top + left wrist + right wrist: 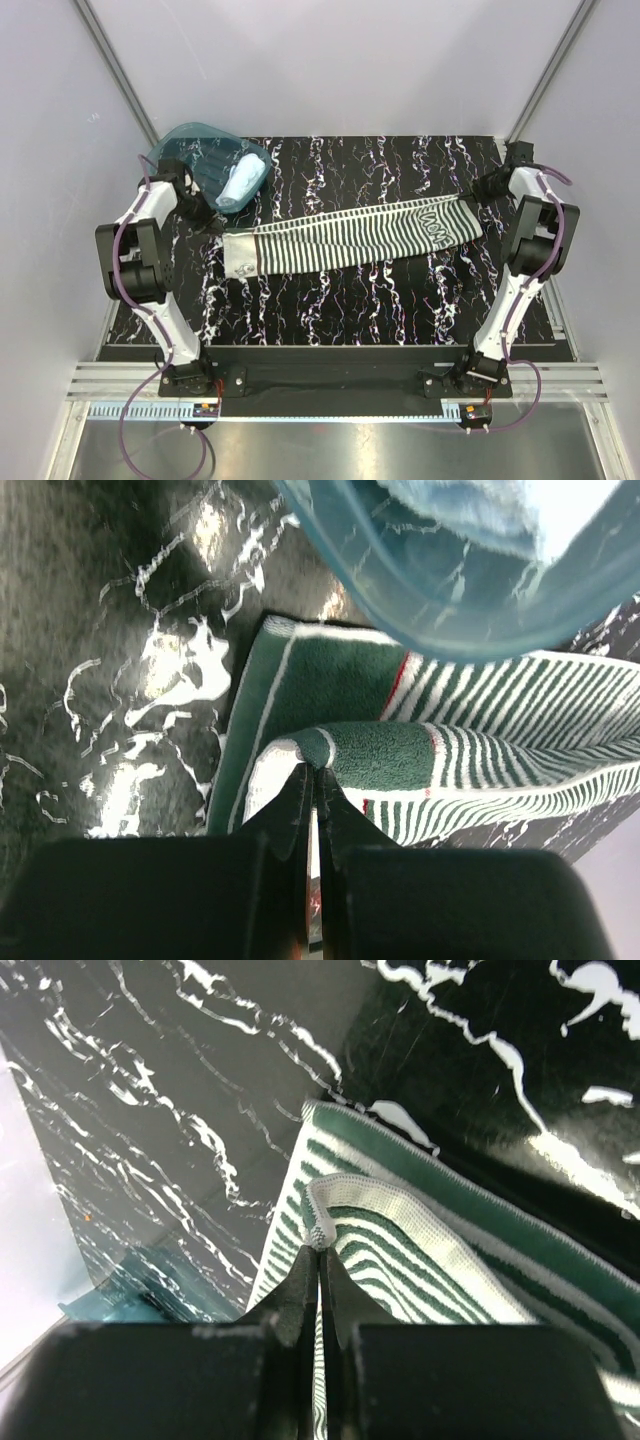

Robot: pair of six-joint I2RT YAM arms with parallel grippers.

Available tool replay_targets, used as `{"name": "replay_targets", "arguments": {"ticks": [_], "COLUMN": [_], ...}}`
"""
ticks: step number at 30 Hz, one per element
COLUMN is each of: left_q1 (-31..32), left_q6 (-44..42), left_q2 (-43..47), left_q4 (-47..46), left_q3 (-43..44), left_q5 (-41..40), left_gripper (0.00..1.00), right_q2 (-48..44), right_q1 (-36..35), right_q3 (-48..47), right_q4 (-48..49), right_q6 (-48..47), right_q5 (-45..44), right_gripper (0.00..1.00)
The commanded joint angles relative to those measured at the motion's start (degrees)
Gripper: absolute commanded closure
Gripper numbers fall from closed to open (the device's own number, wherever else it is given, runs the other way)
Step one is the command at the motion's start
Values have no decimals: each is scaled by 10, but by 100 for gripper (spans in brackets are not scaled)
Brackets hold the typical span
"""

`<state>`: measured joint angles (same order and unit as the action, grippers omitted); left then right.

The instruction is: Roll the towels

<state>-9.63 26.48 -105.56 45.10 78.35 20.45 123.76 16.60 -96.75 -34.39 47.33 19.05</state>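
Observation:
The green-and-white striped towel (350, 238) lies stretched across the black marbled table, folded lengthwise, with white lettering at its right end. My left gripper (212, 222) is shut on the towel's left end, pinching a green corner (325, 748) in the left wrist view. My right gripper (478, 190) is shut on the right end, pinching a white hem corner (320, 1222) in the right wrist view. The pale blue towel (242, 180) sits inside a clear blue bin (205, 158) at the back left, and shows at the top of the left wrist view (480, 510).
The bin's rim (430, 630) hangs just above the striped towel's left end in the left wrist view. White walls and metal frame posts enclose the table at back and sides. The arm bases stand at the near edge.

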Motion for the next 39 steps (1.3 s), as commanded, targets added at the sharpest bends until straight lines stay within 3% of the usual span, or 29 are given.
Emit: {"name": "replay_targets", "arguments": {"ticks": [1, 10, 11, 12, 13, 15, 16, 17, 20, 21, 23, 24, 27, 33, 39], "left_q1": [-4, -9, -12, -14, -14, -18, -20, -23, -28, -27, -27, -27, -26, -8, 22], "left_q6": [-13, 0, -1, 1, 1, 2, 5, 5, 4, 4, 6, 7, 5, -22, -40], "left_q2": [-18, -54, -58, -66, -69, -76, -75, -76, -63, -42, -10, 27, 107, 241, 311], "left_q4": [-4, -6, -9, -10, -11, -8, -8, -9, 3, 4, -5, -6, -16, -12, 3], "left_q3": [37, 63, 66, 76, 81, 97, 100, 102, 112, 110, 77, 63, -1, -117, -167], "left_q5": [-14, -24, -24, -23, -23, -37, -37, -34, -34, -44, -55, -72, -88, -98, -57], "left_gripper": [100, 100, 97, 77, 73, 62, 47, 46, 36, 33, 20, 19, 9, 7, 7], "right_q2": [15, 57, 61, 62, 64, 65, 66, 65, 60, 58, 48, 43, 8, -91, -219], "right_q1": [-3, -3, -3, -3, -3, -3, -3, -3, -6, -8, -10, -10, -14, -14, -12], "right_q3": [-34, -63, -63, -63, -63, -63, -68, -70, -74, -80, -90, -91, -81, -28, 95], "right_q4": [0, -5, -5, -2, -1, 8, 8, 7, 14, 6, -1, -11, -24, -37, -23], "right_q6": [5, 2, 2, 2, 2, 2, 2, 1, 1, -3, -14, -17, -32, -68, -94], "right_q5": [-15, -11, -14, -14, -14, -11, -11, -10, -9, -12, -24, -30, -61, -109, -143], "right_gripper": [100, 99, 98, 96, 94, 78, 66, 55, 35, 16, 7, 5, 2, 2, 4]}}
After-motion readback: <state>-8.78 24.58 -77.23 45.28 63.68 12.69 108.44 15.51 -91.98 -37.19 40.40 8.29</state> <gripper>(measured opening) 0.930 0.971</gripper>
